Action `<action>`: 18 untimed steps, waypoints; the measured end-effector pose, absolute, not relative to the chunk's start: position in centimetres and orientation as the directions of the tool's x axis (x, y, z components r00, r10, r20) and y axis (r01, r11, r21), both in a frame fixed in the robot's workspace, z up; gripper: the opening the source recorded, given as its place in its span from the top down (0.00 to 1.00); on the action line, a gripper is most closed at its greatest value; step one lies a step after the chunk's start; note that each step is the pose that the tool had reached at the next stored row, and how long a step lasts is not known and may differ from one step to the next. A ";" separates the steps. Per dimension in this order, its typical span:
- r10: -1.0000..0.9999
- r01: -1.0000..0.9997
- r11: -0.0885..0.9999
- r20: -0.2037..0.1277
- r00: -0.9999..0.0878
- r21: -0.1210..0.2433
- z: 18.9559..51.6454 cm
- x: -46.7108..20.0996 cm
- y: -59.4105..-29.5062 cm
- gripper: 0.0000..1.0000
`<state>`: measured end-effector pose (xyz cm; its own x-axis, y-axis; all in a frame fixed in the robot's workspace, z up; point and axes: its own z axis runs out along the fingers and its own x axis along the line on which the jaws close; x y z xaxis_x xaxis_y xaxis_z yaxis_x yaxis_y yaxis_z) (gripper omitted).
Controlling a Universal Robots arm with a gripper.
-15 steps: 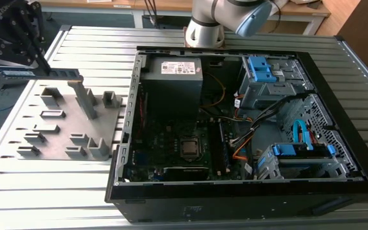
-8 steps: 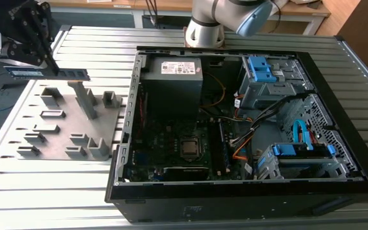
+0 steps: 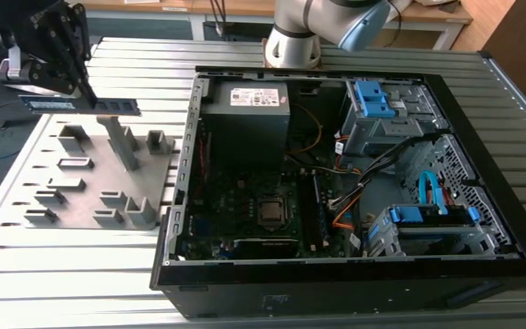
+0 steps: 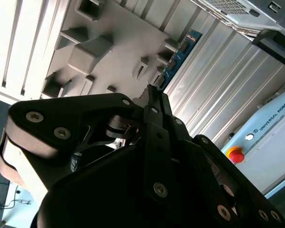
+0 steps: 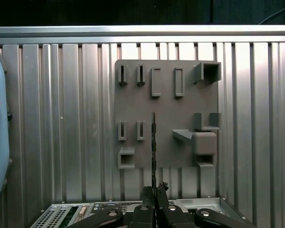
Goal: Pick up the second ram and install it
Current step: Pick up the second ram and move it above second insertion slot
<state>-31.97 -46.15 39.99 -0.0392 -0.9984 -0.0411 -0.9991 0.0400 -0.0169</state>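
While the gripper (image 3: 87, 98) hangs up in the air in the exterior view, its two fingers (image 3: 82, 86) are squeezed tight on the second ram (image 3: 117, 106). The ram is a long, thin, blue-green stick. It lies flat and level, with one end poking out on each side of the fingers. Just under it sits the grey holder plate (image 3: 76, 205), which has lots of little blocks and slots on it. A tall post (image 3: 121, 144) stands up from the plate, and its top comes very close to the ram. I think the ram is lifted clear of the post, but from this side it is hard to be sure. In the first wrist view the ram (image 5: 153, 142) is seen from its thin edge, like a dark line. It runs from the closed gripper (image 5: 154, 187) out over the middle of the plate (image 5: 166, 102). In the second wrist view the black gripper (image 4: 154, 92) pinches the ram (image 4: 183, 47), and the far end of the stick shows past the fingers. The plate rests on a metal table (image 3: 80, 274) made of long strips. On the exterior view's right of the plate lies a big open computer case (image 3: 190, 205), well apart from the ram, with a green board (image 3: 244, 199) inside.
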 end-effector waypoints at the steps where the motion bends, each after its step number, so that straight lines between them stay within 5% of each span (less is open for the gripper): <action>1: -0.998 -0.999 0.040 -0.041 -0.039 -0.017 40.0 -31.8 -46.1 0.86; 18: -0.998 -0.999 0.040 -0.041 -0.039 -0.017 40.0 -29.5 -46.2 0.86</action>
